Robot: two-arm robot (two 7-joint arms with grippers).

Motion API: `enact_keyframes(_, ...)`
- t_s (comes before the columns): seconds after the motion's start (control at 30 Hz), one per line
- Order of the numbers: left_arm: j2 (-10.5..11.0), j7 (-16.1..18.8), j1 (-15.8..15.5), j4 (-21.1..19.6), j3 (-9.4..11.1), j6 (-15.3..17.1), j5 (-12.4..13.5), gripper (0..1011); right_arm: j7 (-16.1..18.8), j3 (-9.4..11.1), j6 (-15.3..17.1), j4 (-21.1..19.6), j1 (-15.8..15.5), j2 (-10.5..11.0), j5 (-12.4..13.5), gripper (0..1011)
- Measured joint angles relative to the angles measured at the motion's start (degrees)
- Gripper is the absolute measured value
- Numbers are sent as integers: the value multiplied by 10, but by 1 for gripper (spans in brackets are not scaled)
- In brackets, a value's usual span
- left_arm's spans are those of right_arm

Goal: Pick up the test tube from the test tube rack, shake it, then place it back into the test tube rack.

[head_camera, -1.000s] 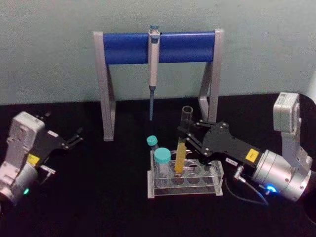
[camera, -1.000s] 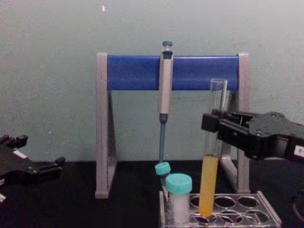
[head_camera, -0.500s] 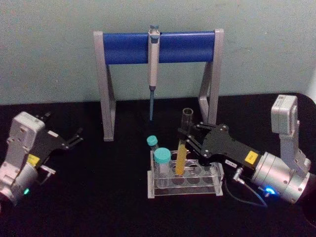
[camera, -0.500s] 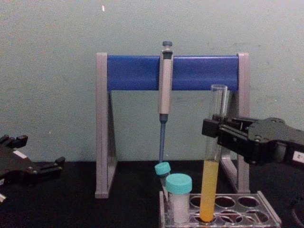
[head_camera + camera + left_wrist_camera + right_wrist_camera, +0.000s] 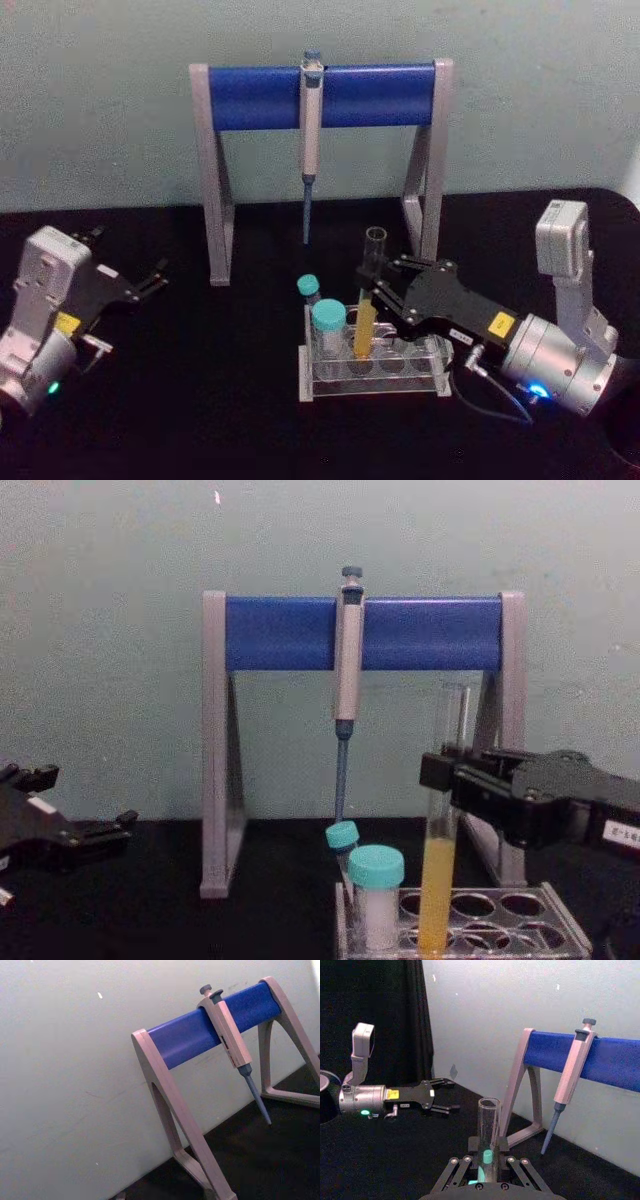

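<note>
Test tube (image 5: 452, 718): tall, clear, uncapped, yellow liquid (image 5: 437, 890) in lower part

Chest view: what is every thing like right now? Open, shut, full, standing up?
test tube: upright, uncapped, yellow liquid low inside, bottom in a rack hole.
test tube rack: flat on the table.
right gripper: shut on the test tube.
left gripper: open, parked at left.
wide-capped tube: capped, upright in rack.
small capped tube: capped, upright.
pipette: hanging on its stand.
</note>
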Motion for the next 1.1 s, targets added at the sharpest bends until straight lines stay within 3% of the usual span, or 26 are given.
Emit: enact_keyframes(1.1, 0, 0, 0, 0, 0, 0, 0, 1001, -2, -12, 3, 43, 8, -21, -16, 235)
